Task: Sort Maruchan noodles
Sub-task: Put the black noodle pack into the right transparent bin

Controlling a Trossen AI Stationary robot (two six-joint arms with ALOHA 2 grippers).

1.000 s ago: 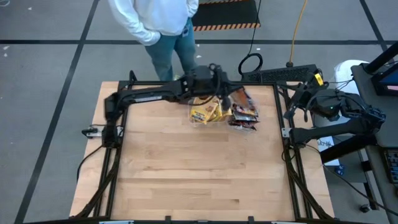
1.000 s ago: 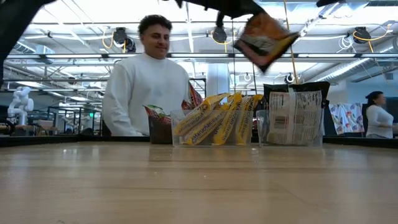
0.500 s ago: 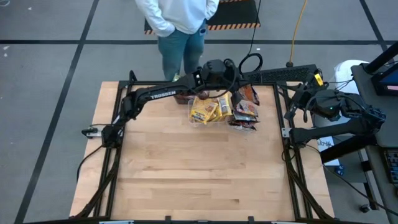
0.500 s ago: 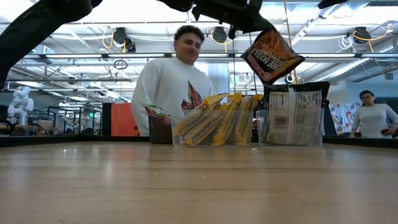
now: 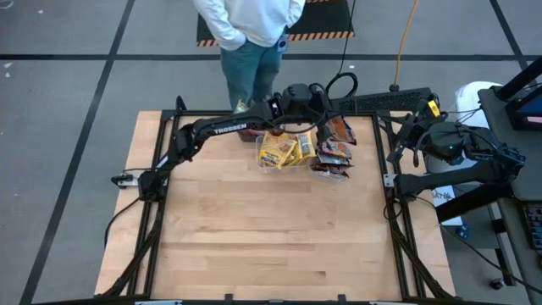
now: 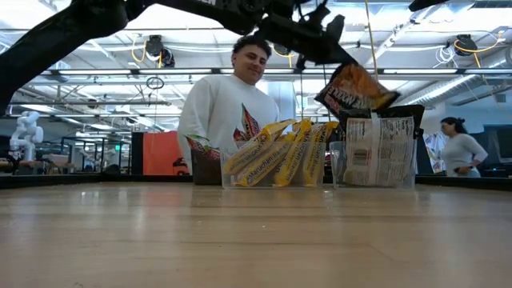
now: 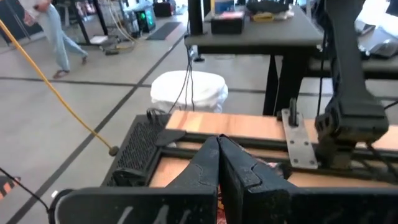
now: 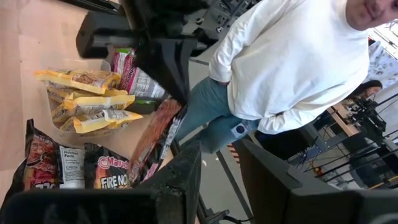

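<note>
My left gripper [image 6: 324,46] is shut on a dark brown and orange noodle packet [image 6: 356,88], above the far right of the table [image 5: 254,229]. Below the packet, a clear tub [image 6: 376,152] holds upright dark packets. Left of it, another clear tub [image 6: 276,156] holds several yellow packets leaning on one another. Farther left, green-edged packets [image 6: 202,156] stand in a third container. My right gripper [image 8: 230,180] waits open beyond the table's right edge, holding nothing. My left gripper pinches the dark packet's upper edge [image 8: 169,107] between its two fingers. The fingers come nearly level from the table's left, slanting a little downward. The packet hangs tilted below them, its lower edge [image 6: 362,108] just over the dark packets in the tub.
A person in a white top [image 5: 250,21] stands just behind the table's far edge, close to the tubs. The three containers sit in a row along the far edge. The near wooden tabletop [image 5: 271,246] is bare. My right arm [image 5: 457,157] stays off the right side.
My left gripper has gone toward the table's right edge and down with the dark packet, staying shut. The packet now hangs lower, over the tub of dark packets. The person behind the table has stepped toward the right.
</note>
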